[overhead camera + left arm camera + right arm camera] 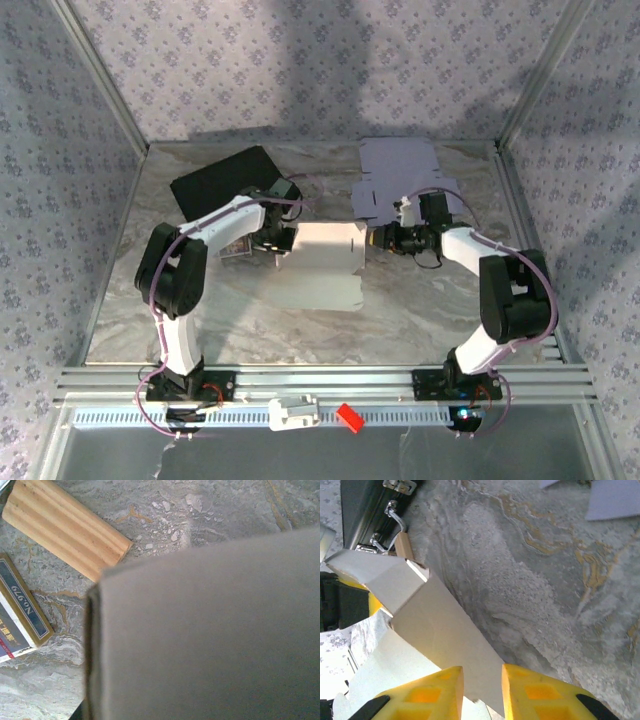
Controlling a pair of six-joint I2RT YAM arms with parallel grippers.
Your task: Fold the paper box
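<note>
Mid-fold: my right fingers [525, 695] are part open beside one end wall of the paper box [325, 262], my left fingers [271, 243] are closed at the other end, and the next move is probably to tuck that wall inward.

Plain off-white on the paper box [325, 262]. Marbled grey with tan and ochre veins across the table [250, 330]. Pale lilac with a small repeating floral print on the walls [300, 60]. Flat lavender on the paper sheet [400, 170]. Black on the case [215, 180], silver on its metal fittings [395, 486]. Bright yellow on the right gripper [481, 675]. Light tan, ribbed, on the wooden block [65, 527]. Navy with gold border and gold lettering on the small carton [20, 612]. Red on the clip [348, 417].
</note>
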